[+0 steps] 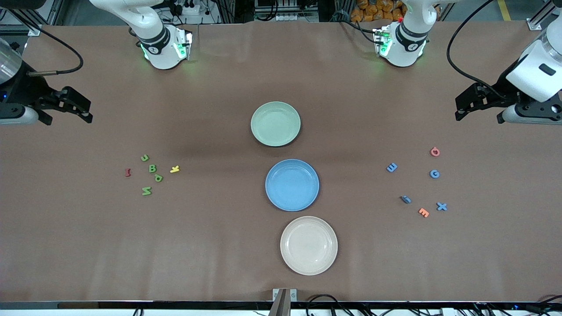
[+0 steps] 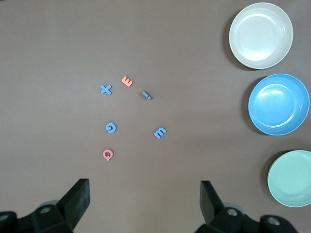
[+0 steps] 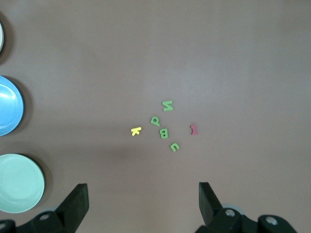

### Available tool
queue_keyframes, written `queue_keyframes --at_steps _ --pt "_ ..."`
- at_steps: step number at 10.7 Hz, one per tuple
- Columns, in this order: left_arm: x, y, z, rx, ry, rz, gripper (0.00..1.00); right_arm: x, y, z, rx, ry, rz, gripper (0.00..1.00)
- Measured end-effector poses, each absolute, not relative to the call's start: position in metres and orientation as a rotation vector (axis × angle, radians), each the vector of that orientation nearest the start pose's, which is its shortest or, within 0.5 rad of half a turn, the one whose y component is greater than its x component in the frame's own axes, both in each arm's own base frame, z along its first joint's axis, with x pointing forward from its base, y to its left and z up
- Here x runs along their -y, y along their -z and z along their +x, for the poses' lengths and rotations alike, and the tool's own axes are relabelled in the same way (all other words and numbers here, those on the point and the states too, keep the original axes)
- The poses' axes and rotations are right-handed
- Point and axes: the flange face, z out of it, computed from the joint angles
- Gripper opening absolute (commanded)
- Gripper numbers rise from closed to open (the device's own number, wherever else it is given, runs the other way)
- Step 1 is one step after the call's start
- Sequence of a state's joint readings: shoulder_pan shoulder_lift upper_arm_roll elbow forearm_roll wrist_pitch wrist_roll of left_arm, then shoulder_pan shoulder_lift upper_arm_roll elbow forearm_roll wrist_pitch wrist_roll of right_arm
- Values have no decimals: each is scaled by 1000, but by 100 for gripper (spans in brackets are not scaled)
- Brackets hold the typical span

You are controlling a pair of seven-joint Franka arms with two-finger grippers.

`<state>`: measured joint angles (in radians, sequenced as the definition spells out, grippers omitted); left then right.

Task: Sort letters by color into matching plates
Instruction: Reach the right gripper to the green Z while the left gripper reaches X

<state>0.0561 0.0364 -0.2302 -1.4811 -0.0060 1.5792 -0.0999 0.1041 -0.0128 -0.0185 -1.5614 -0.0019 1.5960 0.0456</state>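
Front view: green plate (image 1: 275, 123) at frame centre, blue plate (image 1: 292, 184) just below it; green letters (image 1: 150, 174) cluster mid-left, blue letters (image 1: 416, 186) mid-right (none plated). Left wrist view: left gripper (image 2: 145, 199) spread wide at the bottom edge. Right wrist view: right gripper (image 3: 143, 201) likewise wide, bottom edge.

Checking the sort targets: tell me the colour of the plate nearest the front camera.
Cream-white plate; the front view shows it best.

Three plates lie in a row mid-table: first plate (image 1: 275, 123) farthest from the front camera, second plate (image 1: 292, 184) between, third plate (image 1: 308, 245) nearest. One letter cluster (image 1: 151, 173) lies toward the right arm's end, another cluster (image 1: 419, 184) toward the left arm's; apparently none touch.
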Motion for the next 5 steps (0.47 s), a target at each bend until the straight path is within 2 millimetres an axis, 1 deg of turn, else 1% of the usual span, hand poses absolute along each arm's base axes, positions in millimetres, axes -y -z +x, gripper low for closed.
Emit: queue_keyframes --at_steps 3,5 --pt "96 -647 559 -117 94 -3161 100 -43 -638 553 48 29 -3140 100" --pt "96 -645 561 -116 89 -3162 100 -43 -635 554 47 5 -3141 100"
